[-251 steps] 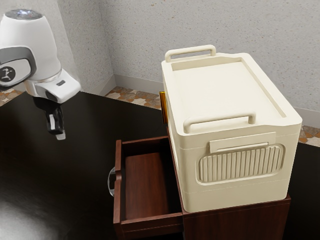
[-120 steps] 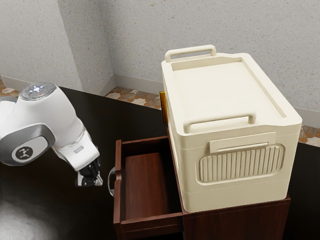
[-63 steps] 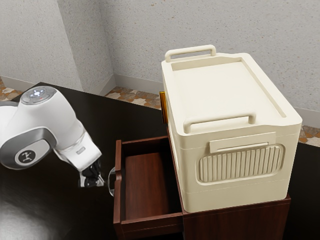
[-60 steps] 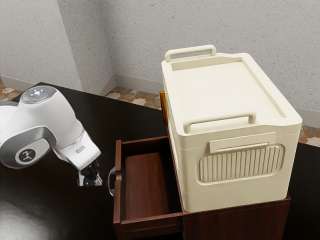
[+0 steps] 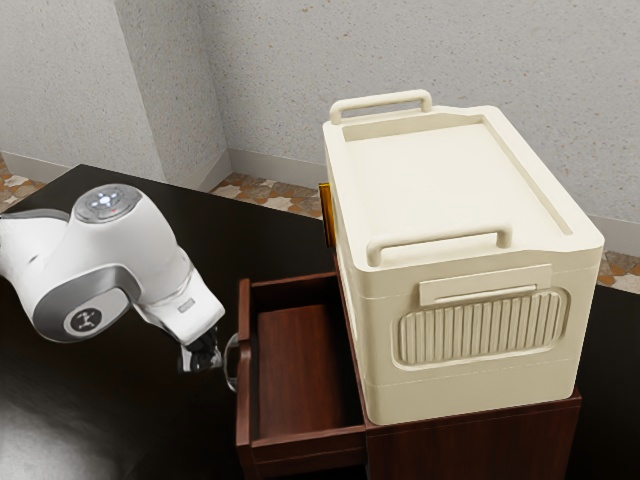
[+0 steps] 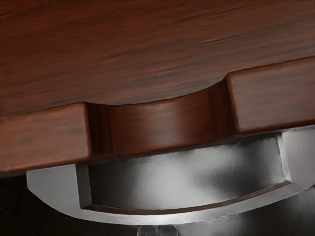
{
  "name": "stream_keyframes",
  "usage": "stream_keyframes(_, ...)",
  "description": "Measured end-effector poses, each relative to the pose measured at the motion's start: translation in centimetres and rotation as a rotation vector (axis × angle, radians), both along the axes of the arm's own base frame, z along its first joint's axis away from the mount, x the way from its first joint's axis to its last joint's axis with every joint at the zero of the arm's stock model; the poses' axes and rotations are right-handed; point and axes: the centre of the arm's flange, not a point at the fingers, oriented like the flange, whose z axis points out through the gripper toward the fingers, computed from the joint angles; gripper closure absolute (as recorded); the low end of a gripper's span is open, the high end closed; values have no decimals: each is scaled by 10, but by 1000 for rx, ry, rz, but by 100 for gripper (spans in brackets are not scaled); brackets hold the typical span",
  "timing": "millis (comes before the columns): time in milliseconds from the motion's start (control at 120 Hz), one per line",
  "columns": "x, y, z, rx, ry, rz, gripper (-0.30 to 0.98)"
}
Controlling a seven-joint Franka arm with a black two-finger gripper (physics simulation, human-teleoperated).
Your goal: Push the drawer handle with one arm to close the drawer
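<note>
Together, our arm (image 5: 125,265) and the drawer (image 5: 244,400) have shifted toward the cabinet (image 5: 480,440) since the earlier frame, the drawer going in slightly; it remains well open. Largest around us is the speckled pale wall (image 5: 450,50), with patterned floor (image 5: 262,193) at its foot. Before it spreads the glossy black worktop (image 5: 120,430), its surface dark beneath our arm. Our reddish-brown cabinet carries the big cream box (image 5: 455,180), which has two raised bars on top and a ribbed panel on one side. Our white and grey arm comes in from the exterior view's left and bends down toward the drawer front. Between that arm and the cabinet, the drawer juts out, its brown interior exposed and a curved notch (image 6: 162,125) cut into its front's upper edge. Smaller again is our black hand (image 5: 217,358), low at the handle (image 5: 231,365), on the handle's side away from the cabinet. We have its fingers pressed together with nothing pinched between them, and the wrist view puts their tips (image 6: 147,230) right at the outer curve of the silvery handle. That handle bows out from the drawer front just below the notch, fixed to it at both ends.
</note>
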Motion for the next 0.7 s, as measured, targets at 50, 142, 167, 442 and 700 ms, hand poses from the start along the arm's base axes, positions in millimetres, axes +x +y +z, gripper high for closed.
stream_keyframes(50, 2, -2, -1, -2, -9, -4, 79)
stream_keyframes(142, 6, -10, -2, -5, -32, -20, 79)
stream_keyframes(167, 7, -12, -2, -6, -37, -25, 79)
stream_keyframes(442, 19, -35, -4, -19, -115, -84, 79)
stream_keyframes(700, 37, -65, -4, -23, -195, -157, 78)
